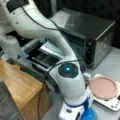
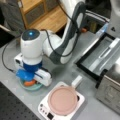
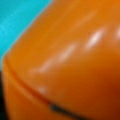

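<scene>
Gripper (image 2: 31,79) is down low at the end of the bent arm, in a front view, tucked under the white wrist housing and blue collar. I see no fingers in any view, so I can't tell whether it's open, closed or gripping.

Directly under it is an orange object (image 2: 30,83) lying in a teal bowl (image 2: 35,87). From here the gripper looks right on top of the object. It's in contact with the object.

Wrist cam is filled almost edge to edge by the orange object (image 3: 72,62), so the camera is very close to it. The surface is glossy and smooth, with bright highlights and a rounded shoulder. A thin crease runs along the lower left and ends in a short dark mark. A sliver of teal bowl (image 3: 17,17) shows in the top-left corner. I can't tell the object's overall shape.

Near the gripper, toward a front view's bottom right, sits a white base (image 2: 43,108) with small buttons. A round pink disc (image 2: 62,100) lies on top of it. It also shows beside the wrist in a front view (image 1: 103,87).

Further out, beyond the disc, is a dark toaster oven (image 1: 87,30) with its door (image 2: 100,57) dropped open.

On the arm's far side from the oven there's a wooden cabinet (image 1: 22,85). A black cable (image 2: 5,62) loops off the wrist over the grey table (image 2: 15,105).
</scene>
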Tool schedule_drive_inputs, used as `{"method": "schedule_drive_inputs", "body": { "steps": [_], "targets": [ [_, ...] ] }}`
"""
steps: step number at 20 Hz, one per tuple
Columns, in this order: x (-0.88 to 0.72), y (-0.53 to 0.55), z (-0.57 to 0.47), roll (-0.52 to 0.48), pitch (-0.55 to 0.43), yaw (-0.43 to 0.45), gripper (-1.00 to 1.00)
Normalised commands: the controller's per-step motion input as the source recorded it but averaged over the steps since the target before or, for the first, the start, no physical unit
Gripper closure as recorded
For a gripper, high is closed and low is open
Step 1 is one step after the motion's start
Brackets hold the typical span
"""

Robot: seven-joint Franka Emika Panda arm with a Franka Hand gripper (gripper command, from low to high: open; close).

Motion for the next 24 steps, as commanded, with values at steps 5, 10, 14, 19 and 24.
{"method": "schedule_drive_inputs", "body": {
  "steps": [5,10,14,19,24],
  "targets": [
    [0.4,0.02,0.48,0.174,0.26,-0.054,1.0],
    [0.2,0.12,0.32,0.123,0.218,-0.119,1.0],
    [0.06,0.28,0.22,0.04,0.184,-0.184,1.0],
    [-0.05,0.6,0.14,0.009,0.112,-0.208,1.0],
    [-0.15,0.64,0.03,-0.008,0.061,-0.223,1.0]
  ]
}}
